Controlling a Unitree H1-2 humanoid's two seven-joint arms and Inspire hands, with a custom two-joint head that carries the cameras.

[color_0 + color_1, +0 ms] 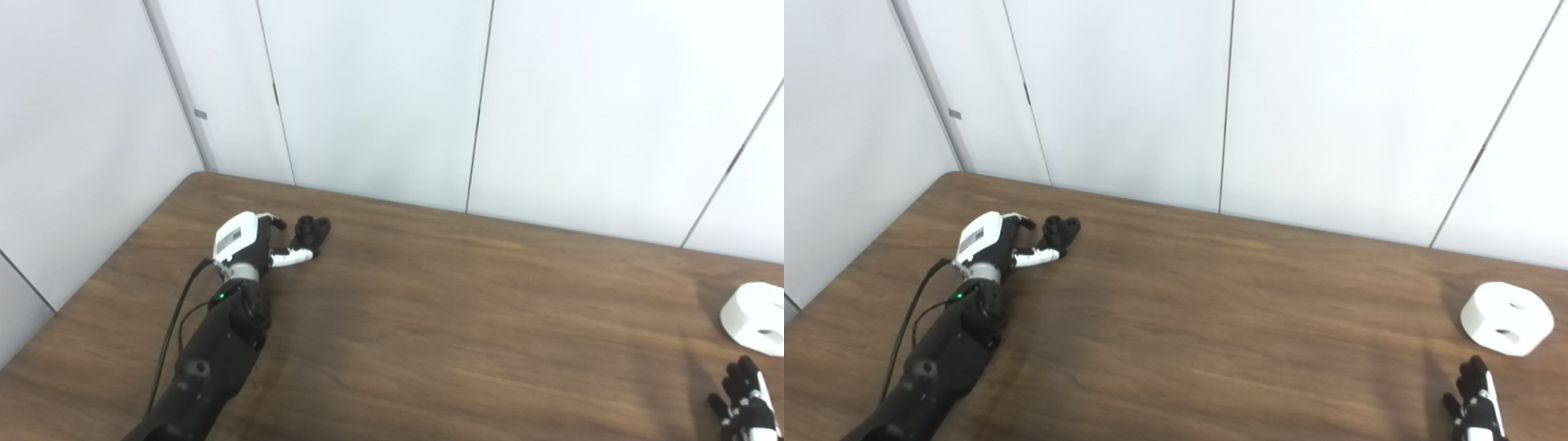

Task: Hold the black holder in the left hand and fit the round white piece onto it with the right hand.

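**Two hands, two parts, far apart**

The left hand is out at the far left of the table. Its fingers are spread, and one white fingertip looks to touch the holder. The holder sits on the table and is not held yet.

The white piece lies on the table at the far right, well apart from the holder. The right hand is just below it at the picture's edge. Its fingers point up and look a bit apart, and it holds nothing.

The step now is likely grabbing the holder. To do it well, the left hand should slide its fingers around the holder, not push it away. Close slowly and get a firm hold. Then lift it with the knobs facing the right hand.
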